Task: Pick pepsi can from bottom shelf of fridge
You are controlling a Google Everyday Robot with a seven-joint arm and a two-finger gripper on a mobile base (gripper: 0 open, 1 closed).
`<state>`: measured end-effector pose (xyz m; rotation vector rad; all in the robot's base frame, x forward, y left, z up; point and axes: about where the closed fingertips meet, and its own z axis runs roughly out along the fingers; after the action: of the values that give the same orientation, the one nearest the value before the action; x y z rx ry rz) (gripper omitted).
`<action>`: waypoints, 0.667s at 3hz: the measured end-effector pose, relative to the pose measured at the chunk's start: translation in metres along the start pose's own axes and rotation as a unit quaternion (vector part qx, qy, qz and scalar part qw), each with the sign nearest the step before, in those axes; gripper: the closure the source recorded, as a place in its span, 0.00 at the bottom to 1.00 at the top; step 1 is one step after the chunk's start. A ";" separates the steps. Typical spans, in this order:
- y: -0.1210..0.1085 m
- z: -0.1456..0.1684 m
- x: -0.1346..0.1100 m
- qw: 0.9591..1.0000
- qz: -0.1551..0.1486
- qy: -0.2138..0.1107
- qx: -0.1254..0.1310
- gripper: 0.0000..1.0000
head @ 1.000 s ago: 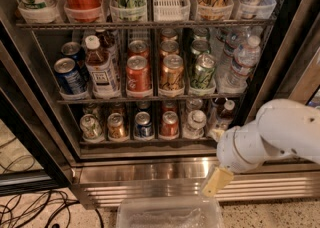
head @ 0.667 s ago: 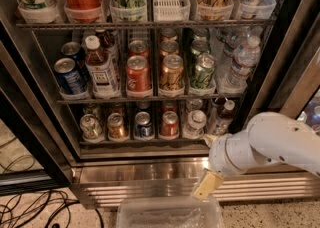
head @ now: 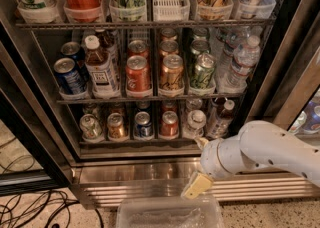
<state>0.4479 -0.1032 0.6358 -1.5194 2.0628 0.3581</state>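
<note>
Below and to the right of the pepsi can (head: 143, 124), outside the cabinet, the gripper (head: 198, 179) hangs in front of the ribbed steel base of the fridge (head: 125, 172). It is fully open. It holds nothing of the task, and the white arm (head: 270, 149) behind it runs off further to the can's right.

The pepsi can stands upright at the front of the bottom shelf (head: 135, 145), in its own lane, with the steel lip just below it. A red can (head: 169, 124) sits just beside it on the right and a gold-orange can (head: 116, 126) just beside it on the left. A clear bottle (head: 194, 122) stands beyond the red can, between the pepsi can and the gripper's line of approach. Up and to the left of the pepsi can, on the rack above, is another blue can (head: 67, 74).

We judge the reach not yet begun, and several things could spoil it:

- Coming in from the right, the gripper could clip the bottle or the red can and tip them.
- Rising too little, it could catch on the lip.
- The neighbours leave little room either side of the pepsi can, so a wide or off-centre entry could push one back or close on the wrong can.
- The rack above the pepsi can limits headroom.
</note>
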 end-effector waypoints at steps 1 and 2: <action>0.009 0.012 -0.002 1.000 0.001 -0.013 0.000 0.00; 0.023 0.040 -0.008 0.998 0.020 -0.063 0.014 0.00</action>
<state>0.4386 -0.0690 0.6057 -1.4037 1.9934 0.4269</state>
